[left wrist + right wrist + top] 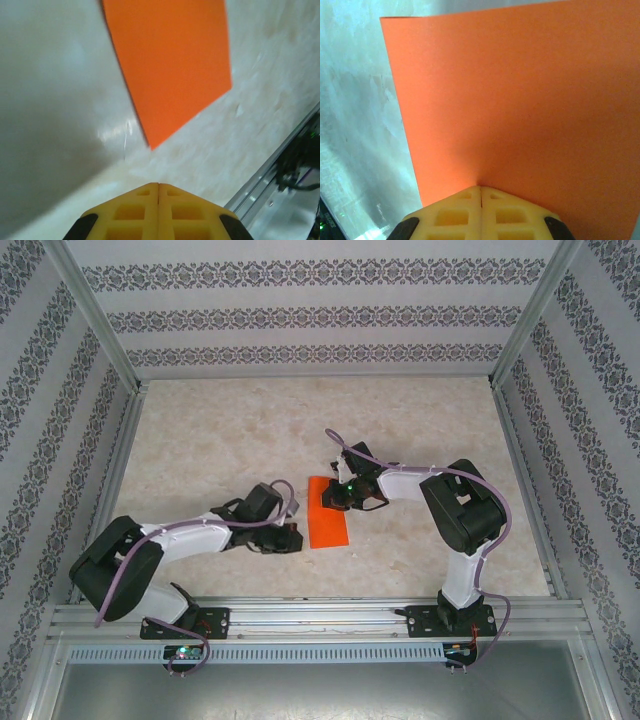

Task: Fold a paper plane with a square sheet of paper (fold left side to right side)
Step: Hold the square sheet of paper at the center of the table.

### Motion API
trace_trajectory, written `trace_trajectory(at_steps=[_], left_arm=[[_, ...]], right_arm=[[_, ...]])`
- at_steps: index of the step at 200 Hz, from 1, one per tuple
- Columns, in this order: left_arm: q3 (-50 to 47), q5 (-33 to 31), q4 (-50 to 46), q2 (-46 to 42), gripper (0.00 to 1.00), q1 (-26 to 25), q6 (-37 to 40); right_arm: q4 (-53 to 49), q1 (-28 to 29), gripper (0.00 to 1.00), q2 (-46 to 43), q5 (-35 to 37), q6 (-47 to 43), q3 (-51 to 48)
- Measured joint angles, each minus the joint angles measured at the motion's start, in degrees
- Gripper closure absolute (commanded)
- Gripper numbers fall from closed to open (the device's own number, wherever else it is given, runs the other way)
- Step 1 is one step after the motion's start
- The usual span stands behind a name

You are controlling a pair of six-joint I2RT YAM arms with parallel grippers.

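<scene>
The orange-red sheet of paper (326,512) lies flat on the table as an upright rectangle, narrower than it is long, with no pointed paper plane outline. My right gripper (337,496) is shut, and its yellow tips (480,188) rest on the sheet (520,100) near its upper right part. My left gripper (294,538) is shut too and sits low by the sheet's lower left corner. In the left wrist view its tips (158,185) are a short way from the nearest corner of the sheet (172,65), not touching it.
The beige marbled tabletop (230,440) is walled by patterned panels on three sides. A metal rail (320,615) runs along the near edge, where both arm bases are bolted. The right arm's elbow (460,505) rises right of the sheet.
</scene>
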Motion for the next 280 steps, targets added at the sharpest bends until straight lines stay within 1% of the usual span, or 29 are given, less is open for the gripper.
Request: trace_trajectory(at_steps=[16,27,58,122,160,206,219,235,240,257,280], left_arm=[[3.96,0.46,-1.18,1.49,0.98,2.49,1.7],[6.8,0.87,-1.62,3.48,0.98,3.23,2.78],[12.72,2.01,-1.81,10.95,0.99,3.34,5.62],[18.18,3.5,-1.97,20.96,0.99,2.16,8.46],[19.28,2.21,-2.45,23.5,0.99,1.27,9.33],[19.43,1.68,-2.45,23.61,0.99,1.09,9.53],[19.43,1.29,-2.36,23.61,1.0,0.87,9.51],[19.43,1.18,-2.23,23.61,1.0,0.83,9.4],[19.43,1.11,-2.23,23.61,1.0,0.79,9.29],[19.43,1.07,-2.19,23.61,1.0,0.79,8.87],[19.43,0.72,-1.97,23.58,1.0,0.46,8.22]], right_arm=[[-0.02,0.0,1.0,0.0,0.0,0.0,0.0],[-0.04,0.02,1.0,0.0,0.02,0.0,0.02],[-0.24,0.02,1.0,0.0,0.02,0.0,0.13],[-0.46,0.02,1.0,0.0,0.5,0.0,0.35],[-0.85,0.04,1.0,0.0,0.92,-0.11,0.61],[-1.99,0.04,1.0,0.0,1.18,-0.15,1.36],[-2.8,0.04,0.93,-0.02,1.36,-0.17,1.73],[-3.72,0.0,0.92,-0.33,2.12,-0.17,2.1],[-4.04,-0.2,0.93,-0.7,2.36,-0.2,2.16],[-4.92,-0.81,1.0,-2.73,2.86,-0.17,2.27],[-5.35,-1.49,1.0,-7.48,3.34,-0.09,1.9]])
